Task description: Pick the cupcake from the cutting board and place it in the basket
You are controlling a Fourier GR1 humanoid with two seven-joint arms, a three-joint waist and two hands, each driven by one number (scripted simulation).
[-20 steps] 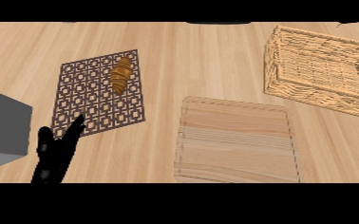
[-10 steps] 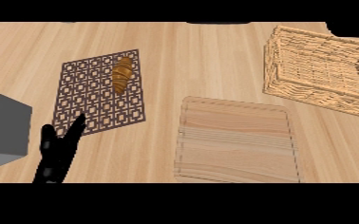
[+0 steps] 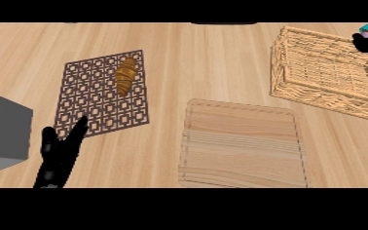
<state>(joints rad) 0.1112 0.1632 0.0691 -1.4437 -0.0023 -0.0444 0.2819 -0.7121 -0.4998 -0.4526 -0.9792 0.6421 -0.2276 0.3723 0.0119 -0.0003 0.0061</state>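
Placement step: we see the right robot hand (image 3: 360, 42) above the basket (image 3: 323, 73), its finger state unclear; we judge release belongs over the basket's middle. The left robot hand (image 3: 61, 151) rests open.

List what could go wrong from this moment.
1. The right hand is almost out of view at the right edge, by the basket; whatever it carries is barely visible, so a release might miss the basket's opening.
2. The cutting board is bare, so the cupcake cannot be checked.
3. The left hand rests beside the trivet holding the croissant; a stray move could nudge it.
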